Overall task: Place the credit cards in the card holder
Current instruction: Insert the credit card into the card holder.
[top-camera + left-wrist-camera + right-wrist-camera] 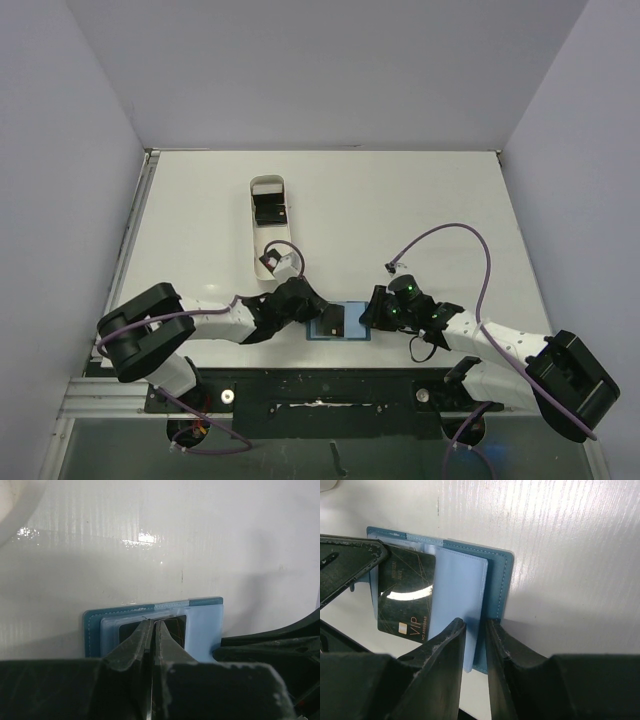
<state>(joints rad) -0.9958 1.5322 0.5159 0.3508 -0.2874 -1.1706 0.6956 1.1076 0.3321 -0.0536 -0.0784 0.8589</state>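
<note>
Left claw (152,630) pinches a black card (406,600) over the open blue wallet (462,587); right claw (476,630) straddles the wallet's right edge. Wallet lies flat on the white table (400,200), between both claws. More cards (270,210) sit in the white tray (254,240) beyond.

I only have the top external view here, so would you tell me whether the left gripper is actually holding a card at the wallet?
Observer: Yes. In the left wrist view the left gripper is shut on a black card lying on the card holder.
Operator: Thank you. And is the right gripper gripping anything?
Observer: In the right wrist view the right gripper has its fingers on either side of the card holder's pale blue inner panel, at its right edge.
Operator: Is there any print on the card?
Observer: The right wrist view shows "VIP" on the black card's near corner.
</note>
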